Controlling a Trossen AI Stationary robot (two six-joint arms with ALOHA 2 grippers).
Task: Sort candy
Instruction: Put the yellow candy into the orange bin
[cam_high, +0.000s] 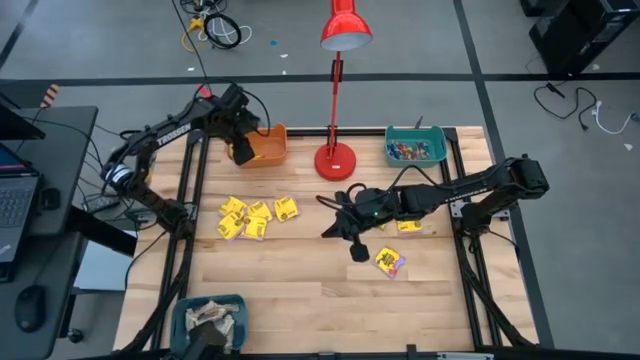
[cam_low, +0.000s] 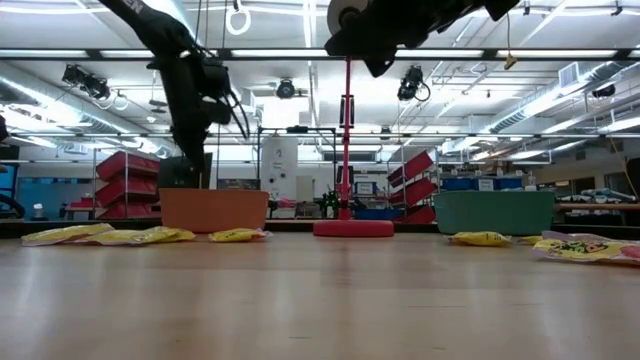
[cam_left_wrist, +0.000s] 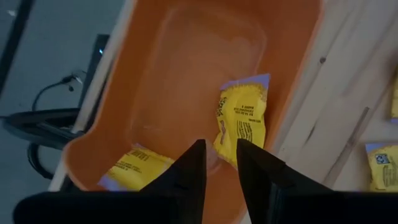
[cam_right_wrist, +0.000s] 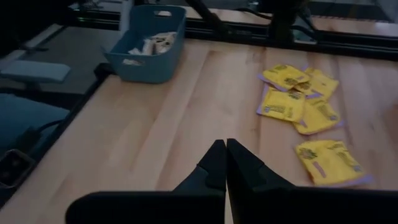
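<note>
Candy is scattered all over my table: a cluster of yellow packets (cam_high: 250, 217) lies at centre left of the overhead frame, one yellow packet (cam_high: 390, 262) sits alone lower right of centre, and another (cam_high: 408, 225) peeks out just beside my right arm. My left gripper (cam_high: 240, 150) hangs over the orange bin (cam_high: 270, 148) in the upper left, fingers parted with a clear gap between them and nothing pinched. Through that wrist camera I see two yellow packets inside the orange bin, one (cam_left_wrist: 242, 118) leaning against its wall just past my fingertips, the other (cam_left_wrist: 134, 168) at the lower left of that frame. My right gripper (cam_high: 358, 250) hovers above the bare wood at centre frame, fingers pressed together, holding nothing. The teal bin (cam_high: 416, 147) at upper right holds small mixed-colour pieces (cam_high: 410, 152). A blue bin (cam_high: 210, 318) at the lower left edge holds pale wrapped bars (cam_high: 212, 318). A red lamp (cam_high: 338, 90) stands between the orange and teal bins.
</note>
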